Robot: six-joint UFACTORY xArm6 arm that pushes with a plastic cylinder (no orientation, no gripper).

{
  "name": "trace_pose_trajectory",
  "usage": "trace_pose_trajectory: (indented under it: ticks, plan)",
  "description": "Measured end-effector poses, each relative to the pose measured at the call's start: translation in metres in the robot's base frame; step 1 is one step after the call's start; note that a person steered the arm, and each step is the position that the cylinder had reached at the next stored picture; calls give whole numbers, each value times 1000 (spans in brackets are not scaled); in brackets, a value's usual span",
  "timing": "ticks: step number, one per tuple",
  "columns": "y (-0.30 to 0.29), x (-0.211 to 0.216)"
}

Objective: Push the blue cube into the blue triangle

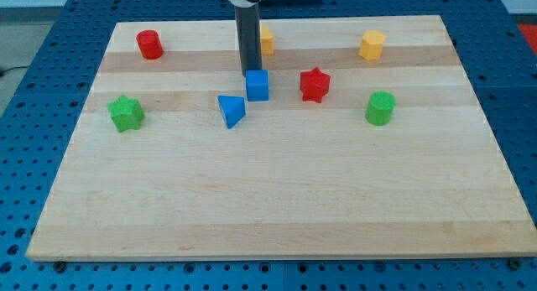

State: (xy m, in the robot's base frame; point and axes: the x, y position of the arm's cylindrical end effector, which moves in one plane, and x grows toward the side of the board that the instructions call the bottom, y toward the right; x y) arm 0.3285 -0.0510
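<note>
Just behind the blue cube (258, 85), my tip (249, 71) (touching or not, unclear); blue triangle (232, 110) close at lower left.

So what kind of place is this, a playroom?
More likely a robot lab bench: a wooden board lies on a blue perforated table, and my tip sits just behind the blue cube.

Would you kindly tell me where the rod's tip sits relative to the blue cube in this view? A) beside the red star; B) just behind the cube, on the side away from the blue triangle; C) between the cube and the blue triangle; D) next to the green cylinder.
B: my tip sits just behind the blue cube, while the blue triangle lies to the cube's lower left.
</note>
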Motion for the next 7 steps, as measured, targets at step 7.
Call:
trace_pose_trajectory:
  ticks: [7]
  plan:
    - [49, 30]
